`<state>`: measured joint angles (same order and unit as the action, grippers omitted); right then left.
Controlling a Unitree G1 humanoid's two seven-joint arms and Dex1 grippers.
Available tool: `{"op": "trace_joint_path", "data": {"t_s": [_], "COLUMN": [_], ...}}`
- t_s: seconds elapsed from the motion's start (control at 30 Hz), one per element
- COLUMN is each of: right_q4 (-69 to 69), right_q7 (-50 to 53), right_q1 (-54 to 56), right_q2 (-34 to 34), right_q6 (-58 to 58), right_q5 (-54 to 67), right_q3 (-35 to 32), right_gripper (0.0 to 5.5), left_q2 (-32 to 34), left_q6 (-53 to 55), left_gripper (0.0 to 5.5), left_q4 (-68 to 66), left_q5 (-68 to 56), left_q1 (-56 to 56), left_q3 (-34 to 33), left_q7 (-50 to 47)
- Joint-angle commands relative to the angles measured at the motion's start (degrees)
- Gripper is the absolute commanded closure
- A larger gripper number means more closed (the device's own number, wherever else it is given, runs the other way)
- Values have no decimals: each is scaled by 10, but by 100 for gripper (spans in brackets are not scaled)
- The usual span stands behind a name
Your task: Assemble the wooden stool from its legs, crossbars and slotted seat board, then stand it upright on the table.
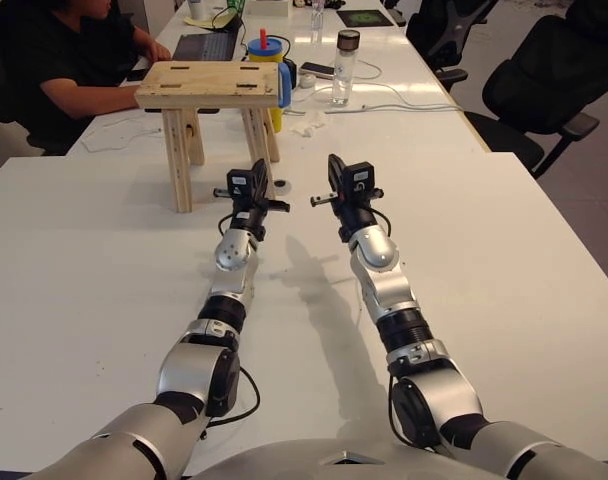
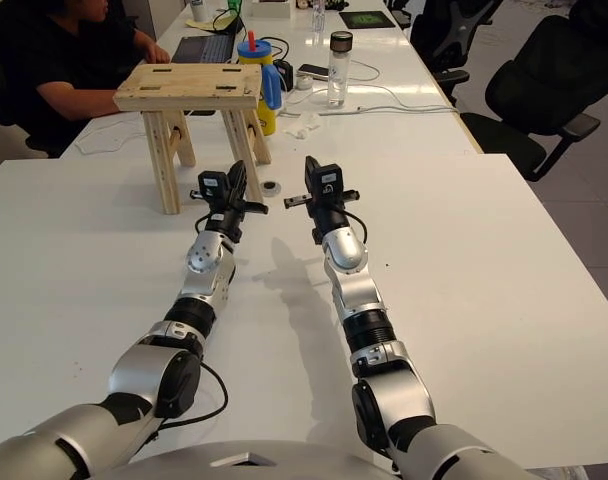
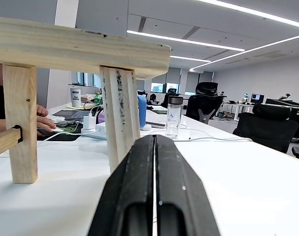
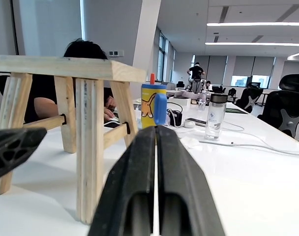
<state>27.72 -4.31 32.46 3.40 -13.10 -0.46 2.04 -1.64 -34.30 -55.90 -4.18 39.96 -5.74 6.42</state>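
The wooden stool stands upright on its legs at the far left of the white table, slotted seat board on top and crossbars between the legs. My left gripper is shut and empty, just in front of the stool's near right leg. My right gripper is also shut and empty, a little further right, level with the left one. From the right wrist view the stool stands ahead of the shut fingers, with the left gripper beside it.
A small dark ring lies on the table between the grippers. Behind the stool stand a yellow and blue bottle, a clear bottle and a laptop, with cables. Office chairs stand off the right edge.
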Motion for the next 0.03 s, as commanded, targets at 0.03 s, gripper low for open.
{"op": "trace_joint_path", "data": {"t_s": [0.03], "right_q4": [9], "right_q7": [0], "right_q1": [5], "right_q2": [-2], "right_q6": [-9], "right_q5": [10], "right_q3": [-10], "right_gripper": [550], "left_q2": [7], "left_q6": [-22], "left_gripper": [547], "left_q4": [-23], "left_q5": [10], "left_q1": [20], "left_q3": [1], "left_q7": [-3]}}
